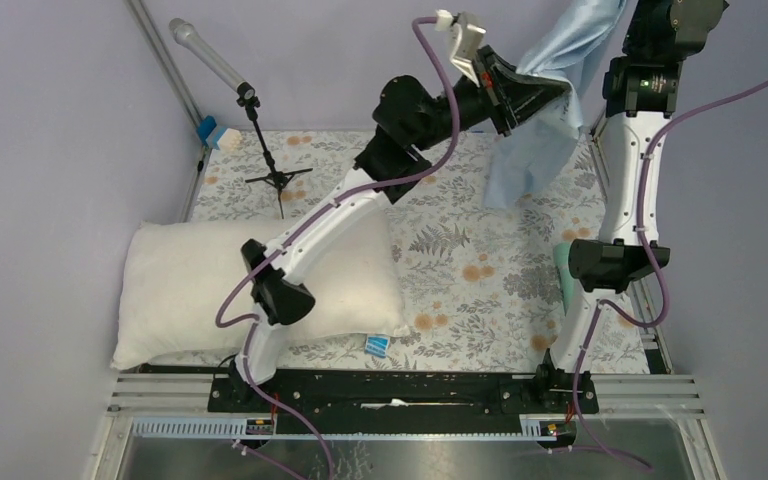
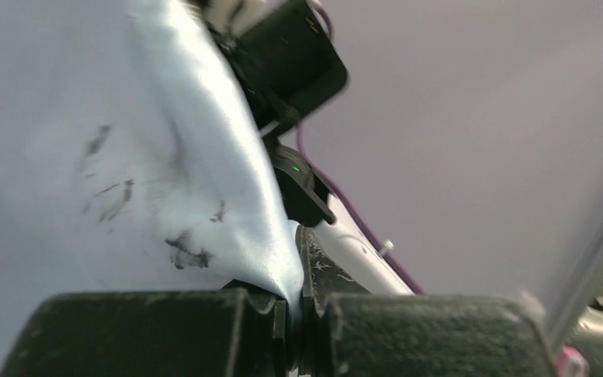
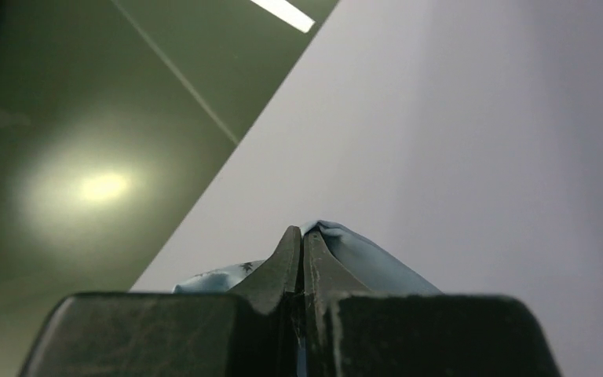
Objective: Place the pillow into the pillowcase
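The cream pillow (image 1: 190,290) lies on the table at the front left, partly under my left arm. The light-blue pillowcase (image 1: 545,120) hangs in the air at the back right, held up by both grippers. My left gripper (image 1: 560,92) is shut on its edge. In the left wrist view the cloth (image 2: 141,157) fills the left side and is pinched in the gripper (image 2: 300,259). My right gripper is high at the top edge, its tip out of the top view. In the right wrist view it (image 3: 301,234) is shut on blue cloth (image 3: 369,263).
A grey floral tablecloth (image 1: 460,270) covers the table. A microphone on a small tripod (image 1: 265,165) stands at the back left. A small blue-and-white tag (image 1: 376,345) lies by the pillow's front corner. A teal object (image 1: 563,260) sits by the right arm.
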`<action>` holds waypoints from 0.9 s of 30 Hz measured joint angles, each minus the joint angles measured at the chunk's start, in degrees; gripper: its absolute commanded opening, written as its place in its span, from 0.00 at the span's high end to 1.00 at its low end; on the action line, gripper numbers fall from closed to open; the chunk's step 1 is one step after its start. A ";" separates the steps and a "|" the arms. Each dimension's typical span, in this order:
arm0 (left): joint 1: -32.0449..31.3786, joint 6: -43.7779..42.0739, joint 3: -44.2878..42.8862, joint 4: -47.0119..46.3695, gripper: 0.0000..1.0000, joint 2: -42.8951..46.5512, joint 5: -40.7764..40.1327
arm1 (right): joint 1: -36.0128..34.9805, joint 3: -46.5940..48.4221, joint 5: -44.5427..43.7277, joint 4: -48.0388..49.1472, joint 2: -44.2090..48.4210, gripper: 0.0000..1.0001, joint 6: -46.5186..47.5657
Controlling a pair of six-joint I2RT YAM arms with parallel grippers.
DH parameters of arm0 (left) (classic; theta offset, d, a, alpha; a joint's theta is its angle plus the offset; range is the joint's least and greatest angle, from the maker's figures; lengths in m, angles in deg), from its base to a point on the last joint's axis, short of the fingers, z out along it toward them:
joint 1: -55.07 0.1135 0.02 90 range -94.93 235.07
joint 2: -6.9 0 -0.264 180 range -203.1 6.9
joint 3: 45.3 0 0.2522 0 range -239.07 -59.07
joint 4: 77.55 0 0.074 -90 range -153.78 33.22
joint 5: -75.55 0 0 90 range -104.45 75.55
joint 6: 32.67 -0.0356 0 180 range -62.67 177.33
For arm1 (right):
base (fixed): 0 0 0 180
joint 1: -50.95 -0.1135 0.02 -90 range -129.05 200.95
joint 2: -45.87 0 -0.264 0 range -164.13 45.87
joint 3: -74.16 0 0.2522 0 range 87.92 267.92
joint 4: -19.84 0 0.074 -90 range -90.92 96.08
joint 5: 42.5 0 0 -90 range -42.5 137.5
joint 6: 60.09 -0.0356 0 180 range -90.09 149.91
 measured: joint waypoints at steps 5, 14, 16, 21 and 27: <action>0.39 0.09 16.87 3.30 1.00 15.17 -12.68 | -2.62 0.55 6.03 2.27 -0.63 1.00 -4.04; 5.77 9.51 60.57 10.67 1.00 53.57 -35.12 | -21.92 -4.55 23.08 -4.90 -11.43 0.99 -5.68; 6.64 11.87 70.99 14.12 1.00 61.07 -39.23 | -26.21 -4.20 26.47 -8.59 -16.96 0.88 -5.57; 8.90 16.20 86.29 24.46 1.00 71.82 -47.23 | -33.14 -1.09 34.25 -25.09 -30.91 0.31 -4.17; 8.98 17.38 90.31 29.94 1.00 76.08 -53.24 | -32.33 -15.30 31.47 -39.15 -24.24 0.00 4.35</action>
